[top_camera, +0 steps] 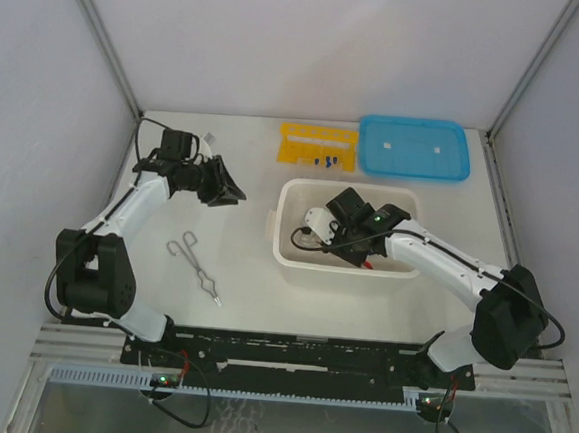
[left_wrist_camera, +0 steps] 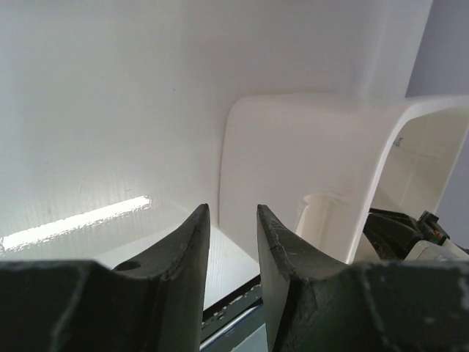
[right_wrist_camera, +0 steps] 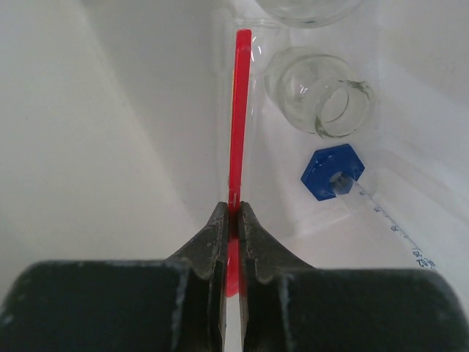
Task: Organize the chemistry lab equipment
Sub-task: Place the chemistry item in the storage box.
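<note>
Top external view shows the job only partly done, judged from how things lie. The white tub (top_camera: 344, 266) serves as landmark. Behind it the yellow tube rack (top_camera: 319, 145) lies on the table (top_camera: 233, 292) with a few blue-capped tubes (top_camera: 324, 162) at its near edge. The metal tongs (top_camera: 194, 265) lie left of the tub, untouched, so they appear yet to be sorted. The blue lid (top_camera: 415, 147) sits behind the tub, beside the rack.

Inside the tub the right gripper (right_wrist_camera: 233, 213) has its jaws closed on a thin red stick (right_wrist_camera: 240, 110). A clear glass vessel (right_wrist_camera: 322, 92) and a blue-capped tube (right_wrist_camera: 333, 171) lie just beside the stick, on the tub floor.

Left of the tub, the left gripper (left_wrist_camera: 231, 242) hovers with jaws slightly parted, holding nothing.

The table is plain white, enclosed by pale walls with metal corner posts.
</note>
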### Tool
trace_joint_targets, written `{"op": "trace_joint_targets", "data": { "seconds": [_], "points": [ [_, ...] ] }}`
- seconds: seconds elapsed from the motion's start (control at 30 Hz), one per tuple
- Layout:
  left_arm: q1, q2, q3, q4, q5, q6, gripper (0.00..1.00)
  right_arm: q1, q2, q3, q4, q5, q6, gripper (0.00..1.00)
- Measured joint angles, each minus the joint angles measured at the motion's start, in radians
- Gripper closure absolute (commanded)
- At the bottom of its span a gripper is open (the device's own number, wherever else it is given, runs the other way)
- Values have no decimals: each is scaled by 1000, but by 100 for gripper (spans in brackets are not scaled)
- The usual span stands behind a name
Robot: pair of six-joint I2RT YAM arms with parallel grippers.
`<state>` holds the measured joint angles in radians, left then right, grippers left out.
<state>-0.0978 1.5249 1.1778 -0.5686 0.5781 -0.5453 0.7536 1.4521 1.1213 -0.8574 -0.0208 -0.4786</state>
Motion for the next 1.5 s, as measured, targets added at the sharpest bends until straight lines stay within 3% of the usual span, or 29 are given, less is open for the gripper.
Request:
{"op": "trace_joint_targets", "data": {
  "seconds": [0.6,1.3,1.5],
  "points": [
    [11,-45,-73,-134,-125,97,62,-10,144,-8,11,-31,-40,100],
    [31,-74,-134,-159,-175,112,61,-52,269,-8,52,-44,-31,99],
    [37,-76,-135,-165,-183,113,60,-53,278,-8,53,-44,-23,90]
  ]
}}
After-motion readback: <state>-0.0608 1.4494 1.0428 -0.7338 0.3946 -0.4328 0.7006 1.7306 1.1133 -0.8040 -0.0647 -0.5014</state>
